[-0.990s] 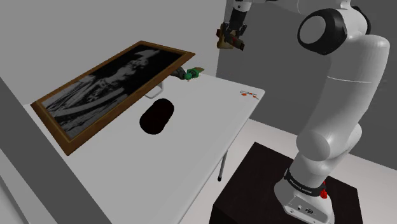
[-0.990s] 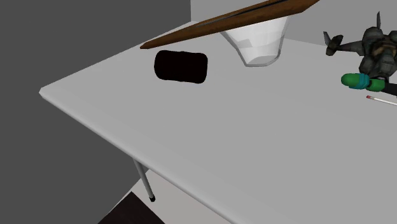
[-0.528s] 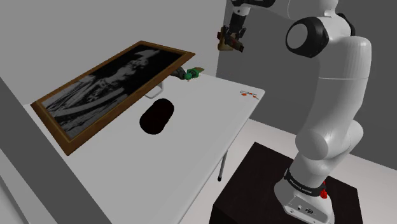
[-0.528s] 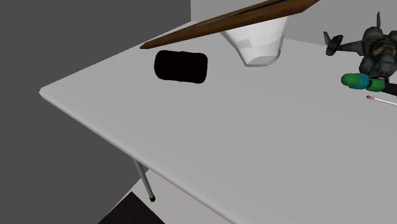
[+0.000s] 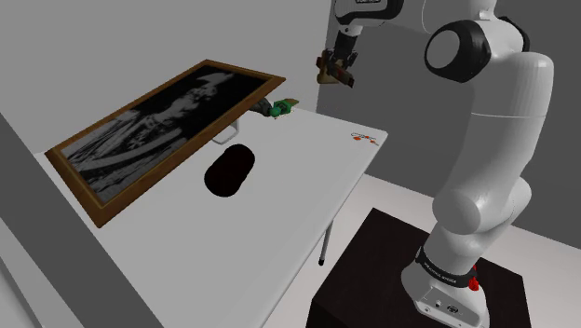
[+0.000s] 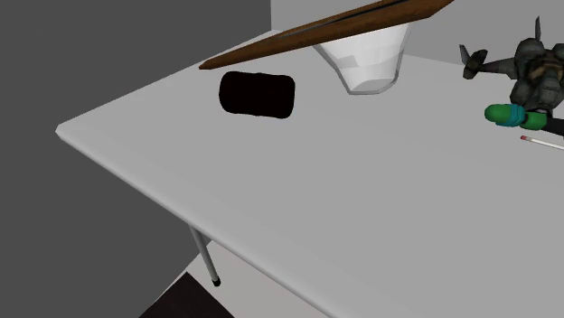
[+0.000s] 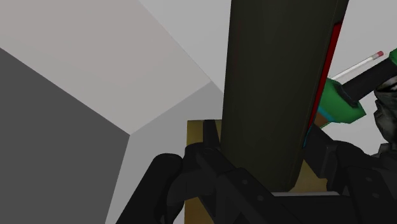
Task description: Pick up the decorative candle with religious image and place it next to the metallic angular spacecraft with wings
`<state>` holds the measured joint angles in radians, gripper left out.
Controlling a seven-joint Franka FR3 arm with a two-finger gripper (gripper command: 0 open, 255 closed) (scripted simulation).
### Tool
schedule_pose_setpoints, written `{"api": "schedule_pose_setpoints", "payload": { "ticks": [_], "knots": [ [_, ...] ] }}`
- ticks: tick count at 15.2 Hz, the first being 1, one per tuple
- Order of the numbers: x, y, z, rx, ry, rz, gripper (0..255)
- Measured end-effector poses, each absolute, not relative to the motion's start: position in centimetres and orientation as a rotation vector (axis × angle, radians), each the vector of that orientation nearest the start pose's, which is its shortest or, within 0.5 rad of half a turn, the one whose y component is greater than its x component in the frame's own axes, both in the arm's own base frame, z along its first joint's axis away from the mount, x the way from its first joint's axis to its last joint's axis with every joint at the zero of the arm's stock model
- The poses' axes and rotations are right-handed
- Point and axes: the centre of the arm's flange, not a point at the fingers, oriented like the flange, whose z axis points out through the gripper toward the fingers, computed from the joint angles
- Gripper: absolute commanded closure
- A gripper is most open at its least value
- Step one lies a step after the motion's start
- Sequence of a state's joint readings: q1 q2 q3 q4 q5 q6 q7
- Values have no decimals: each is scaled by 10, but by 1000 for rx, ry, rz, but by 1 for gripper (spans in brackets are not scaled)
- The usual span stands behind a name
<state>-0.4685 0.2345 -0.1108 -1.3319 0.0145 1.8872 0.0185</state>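
Observation:
My gripper (image 5: 337, 65) hangs high above the table's far corner, shut on the candle (image 5: 329, 67), a small brownish piece in the shoulder view. In the wrist view the candle (image 7: 273, 89) is a tall dark column with a red edge, clasped between my black fingers (image 7: 203, 162). The spacecraft (image 6: 535, 68), dark grey with angular wings, sits on the white table (image 6: 361, 208) near the far edge; it also shows as a small shape (image 5: 276, 108) beside the frame's corner. Beside the candle, its dark hull (image 7: 385, 108) shows.
A green cylinder (image 6: 515, 115) and a thin white stick (image 6: 542, 142) lie beside the spacecraft. A black roll (image 5: 229, 170) lies mid-table. A large framed picture (image 5: 158, 126) leans over a white cup (image 6: 366, 59). A small red mark (image 5: 365, 139) is near the table's corner.
The gripper with the candle has come slightly lower and toward the shoulder view's left. The arm's upper joints have shifted. Nothing on the table moved.

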Motion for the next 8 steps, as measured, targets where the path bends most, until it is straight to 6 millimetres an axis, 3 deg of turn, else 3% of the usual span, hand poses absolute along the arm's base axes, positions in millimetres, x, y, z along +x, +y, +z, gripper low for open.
{"api": "schedule_pose_setpoints", "payload": {
  "ticks": [8],
  "knots": [
    [554,-351,590,-3063,935,-496,255]
  ]
}}
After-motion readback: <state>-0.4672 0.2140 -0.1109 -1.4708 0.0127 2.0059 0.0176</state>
